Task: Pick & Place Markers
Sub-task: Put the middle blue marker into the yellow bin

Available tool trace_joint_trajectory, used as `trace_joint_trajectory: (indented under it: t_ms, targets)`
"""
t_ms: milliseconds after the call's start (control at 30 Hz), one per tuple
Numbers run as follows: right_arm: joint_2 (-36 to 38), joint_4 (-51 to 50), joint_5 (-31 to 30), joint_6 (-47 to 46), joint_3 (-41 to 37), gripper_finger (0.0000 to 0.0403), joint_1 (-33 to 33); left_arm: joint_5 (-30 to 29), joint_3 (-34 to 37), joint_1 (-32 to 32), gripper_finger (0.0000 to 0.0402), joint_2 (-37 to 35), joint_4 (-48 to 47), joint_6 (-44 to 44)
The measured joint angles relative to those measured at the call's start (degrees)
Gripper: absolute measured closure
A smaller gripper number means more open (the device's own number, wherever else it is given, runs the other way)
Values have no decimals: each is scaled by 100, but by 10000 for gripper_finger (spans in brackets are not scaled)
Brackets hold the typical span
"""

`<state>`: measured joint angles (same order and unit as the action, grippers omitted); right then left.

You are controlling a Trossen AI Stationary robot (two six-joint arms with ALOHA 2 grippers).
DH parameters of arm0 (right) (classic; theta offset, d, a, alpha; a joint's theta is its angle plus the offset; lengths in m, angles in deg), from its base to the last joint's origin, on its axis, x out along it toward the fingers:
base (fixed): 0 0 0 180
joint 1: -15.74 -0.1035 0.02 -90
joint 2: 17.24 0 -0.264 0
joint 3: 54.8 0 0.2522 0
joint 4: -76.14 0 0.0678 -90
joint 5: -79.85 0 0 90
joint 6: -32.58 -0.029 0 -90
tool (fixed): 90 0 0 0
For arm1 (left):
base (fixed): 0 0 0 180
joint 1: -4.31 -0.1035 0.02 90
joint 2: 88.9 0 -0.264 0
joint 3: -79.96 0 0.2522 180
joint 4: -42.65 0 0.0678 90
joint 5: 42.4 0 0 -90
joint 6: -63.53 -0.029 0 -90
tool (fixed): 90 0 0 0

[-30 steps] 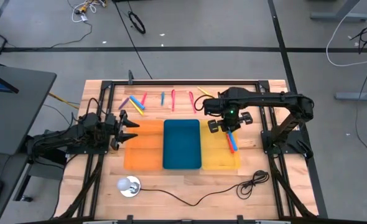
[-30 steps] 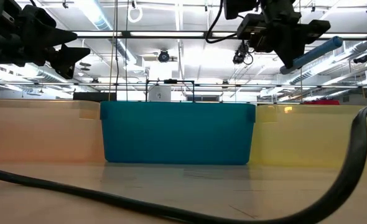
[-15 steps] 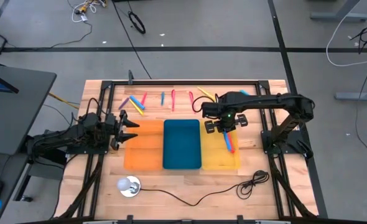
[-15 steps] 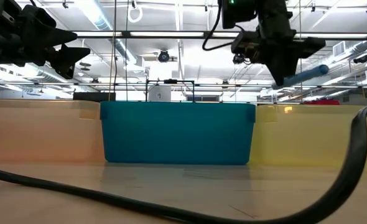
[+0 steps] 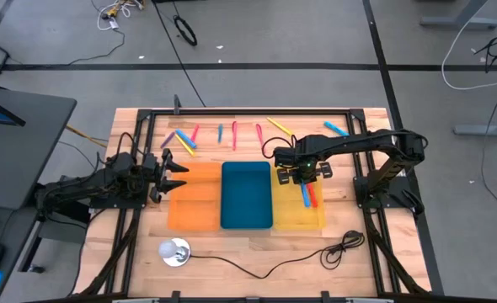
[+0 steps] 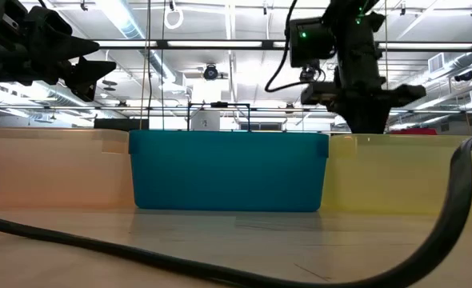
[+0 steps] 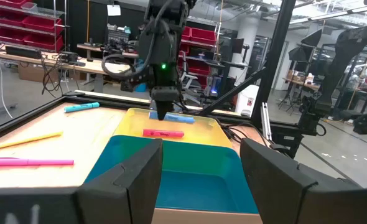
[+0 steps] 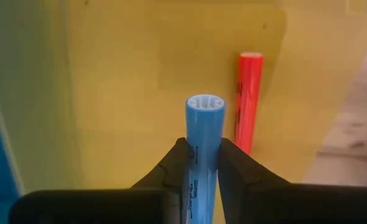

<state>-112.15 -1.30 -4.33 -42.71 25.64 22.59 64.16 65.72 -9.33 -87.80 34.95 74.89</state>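
Right fingers (image 8: 202,163) pinch a blue marker (image 8: 204,134) over the yellow tray (image 5: 285,210) holding one red marker (image 8: 248,93); most markers (image 5: 219,133) wait on the counter (image 5: 257,240).

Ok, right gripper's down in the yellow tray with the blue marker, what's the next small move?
Probably open the right gripper and let go. It is shut on the blue marker, low over the yellow tray, with a red marker lying alongside. The left gripper waits over the orange tray's edge.
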Motion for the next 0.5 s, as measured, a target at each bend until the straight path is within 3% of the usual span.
trace_joint_trajectory:
  t_ms: [500]
  targets:
    - [-515,736,-88,-33,-538,349,-58,-2,0,-1,179,2,-8,-3]
